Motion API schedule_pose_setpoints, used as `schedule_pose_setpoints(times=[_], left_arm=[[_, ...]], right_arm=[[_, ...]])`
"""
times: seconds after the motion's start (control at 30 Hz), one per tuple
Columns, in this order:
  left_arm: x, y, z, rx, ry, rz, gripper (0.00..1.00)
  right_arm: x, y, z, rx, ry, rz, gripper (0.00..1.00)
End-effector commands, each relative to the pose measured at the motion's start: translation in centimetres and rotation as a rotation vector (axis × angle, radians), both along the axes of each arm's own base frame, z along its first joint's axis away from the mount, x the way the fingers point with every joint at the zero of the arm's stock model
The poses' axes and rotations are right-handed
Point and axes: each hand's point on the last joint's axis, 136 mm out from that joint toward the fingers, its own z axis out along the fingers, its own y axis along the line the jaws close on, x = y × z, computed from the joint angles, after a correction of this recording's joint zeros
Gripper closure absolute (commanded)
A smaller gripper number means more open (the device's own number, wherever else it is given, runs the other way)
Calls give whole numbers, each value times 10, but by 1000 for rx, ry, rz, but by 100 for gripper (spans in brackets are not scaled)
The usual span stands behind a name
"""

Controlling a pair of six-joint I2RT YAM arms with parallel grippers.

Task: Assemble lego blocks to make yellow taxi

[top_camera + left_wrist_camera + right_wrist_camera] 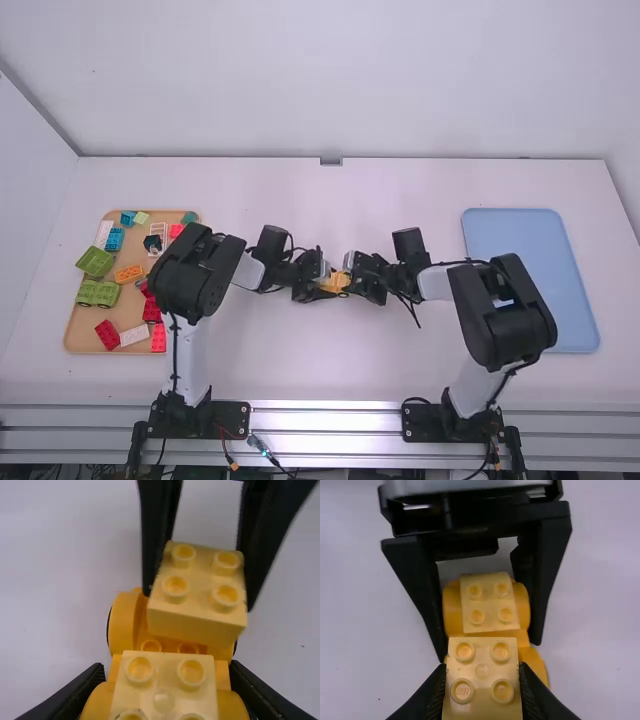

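White tabletop underlies the high view's centre, where the left gripper clamps the yellow chassis, long axis roughly left-right, and the right gripper pinches a yellow brick at the chassis's right end, presumably for seating.

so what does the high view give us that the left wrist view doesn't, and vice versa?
High view: tan tray of mixed blocks (green, orange, blue and more) on the left, blue rectangle on the right, both arms' bases.

Left wrist view: round studs topping the near pale yellow brick and the far one, plus two studs on the orange-yellow base between them.

Both: yellow pieces held between the left hand and right hand, white table behind.
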Motion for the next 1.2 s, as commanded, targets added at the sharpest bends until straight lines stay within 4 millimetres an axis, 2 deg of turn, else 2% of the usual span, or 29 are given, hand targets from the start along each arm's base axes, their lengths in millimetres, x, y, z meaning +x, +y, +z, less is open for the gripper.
schedule_pose_setpoints(times=[0.0, 0.27, 0.4, 0.57, 0.7, 0.87, 1.17], left_arm=[[-19, 3, -12, 15, 8, -47, 49], [-18, 2, -12, 14, 8, -45, 45], [-16, 4, -12, 13, 5, -39, 47], [-16, 4, -12, 13, 4, -39, 47], [-16, 4, -11, 13, 3, -39, 47], [-8, 5, -13, 32, 15, 9, 49], [-2, 5, -12, 32, 3, 27, 49]], right_arm=[[-2, -1, 1, 4, 1, 2, 89], [-10, 8, 0, -1, -3, 43, 91], [-12, 12, -7, 0, 5, 51, 92], [-8, 8, -17, 6, 59, 2, 92], [-14, 14, -9, 58, 61, 65, 92], [-11, 17, -6, 60, 51, 73, 94], [-13, 16, -14, 9, 61, 61, 95]])
